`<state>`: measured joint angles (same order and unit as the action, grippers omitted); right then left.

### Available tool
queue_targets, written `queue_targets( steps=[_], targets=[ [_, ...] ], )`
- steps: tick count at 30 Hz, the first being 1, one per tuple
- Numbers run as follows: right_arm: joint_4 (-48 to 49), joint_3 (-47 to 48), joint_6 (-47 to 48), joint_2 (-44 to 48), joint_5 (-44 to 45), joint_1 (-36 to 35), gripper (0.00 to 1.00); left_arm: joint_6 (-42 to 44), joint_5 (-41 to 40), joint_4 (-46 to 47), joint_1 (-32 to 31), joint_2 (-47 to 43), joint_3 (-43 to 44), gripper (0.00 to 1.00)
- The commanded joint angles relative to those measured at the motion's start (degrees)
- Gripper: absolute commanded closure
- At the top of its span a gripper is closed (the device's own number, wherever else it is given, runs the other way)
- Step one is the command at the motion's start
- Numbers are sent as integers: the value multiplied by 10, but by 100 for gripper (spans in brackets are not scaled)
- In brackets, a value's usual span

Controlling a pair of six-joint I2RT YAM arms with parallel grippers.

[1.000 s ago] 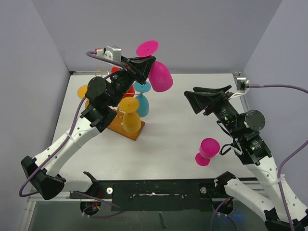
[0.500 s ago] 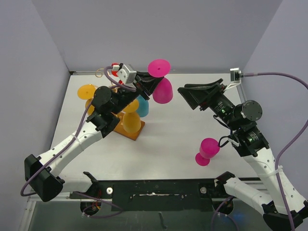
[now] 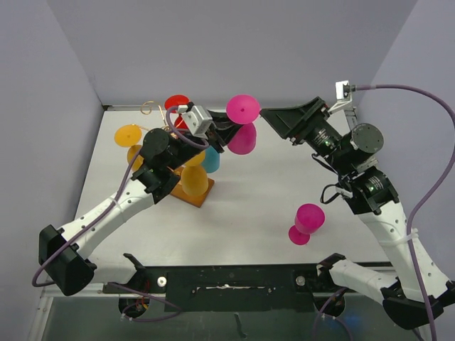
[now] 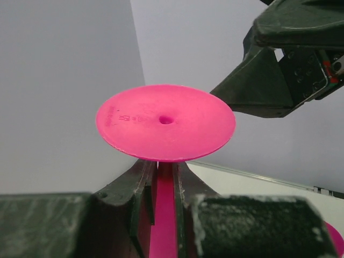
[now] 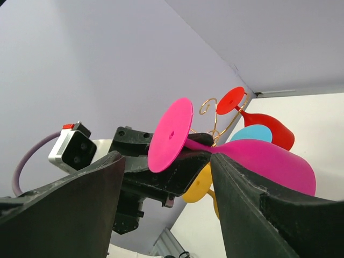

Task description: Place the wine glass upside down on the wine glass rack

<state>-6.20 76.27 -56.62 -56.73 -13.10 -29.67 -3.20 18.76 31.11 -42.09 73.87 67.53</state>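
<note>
Left gripper [image 3: 226,133] clamps the pink wine glass [image 3: 242,109] by its stem, foot up, at 3 o'clock of the wine glass rack [image 3: 190,198]. Right gripper [image 3: 274,123] at 3 o'clock of the glass, jaws spread wide, holding nothing.

Plain lilac walls [image 3: 249,50], apparently white tabletop [image 3: 249,206]

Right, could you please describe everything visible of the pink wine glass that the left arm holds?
The pink wine glass looks like opaque plastic, with a flat round foot, thin stem and rounded bowl. It is airborne beside the rack, tilted, foot up. The left hand is shut on its stem under the foot; the open right hand is near without touching.
</note>
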Motion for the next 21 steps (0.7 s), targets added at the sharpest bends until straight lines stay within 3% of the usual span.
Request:
queue_targets(
  steps=[1,8,12,19,21],
  targets=[
    [-8,38,-21,-27,-17,-2,37,24,17,28,-6,2,14,97],
    [-5,54,-47,-56,-37,-2,59,39,21,20,-9,1,13,97],
    [1,42,-61,-54,-36,-3,78,45,24,19,-10,1,11,97],
    [2,33,-71,-48,-27,-3,96,49,29,20,-12,1,10,97],
    [2,32,-72,-47,-25,-2,100,43,23,21,-13,1,10,88]
  ],
)
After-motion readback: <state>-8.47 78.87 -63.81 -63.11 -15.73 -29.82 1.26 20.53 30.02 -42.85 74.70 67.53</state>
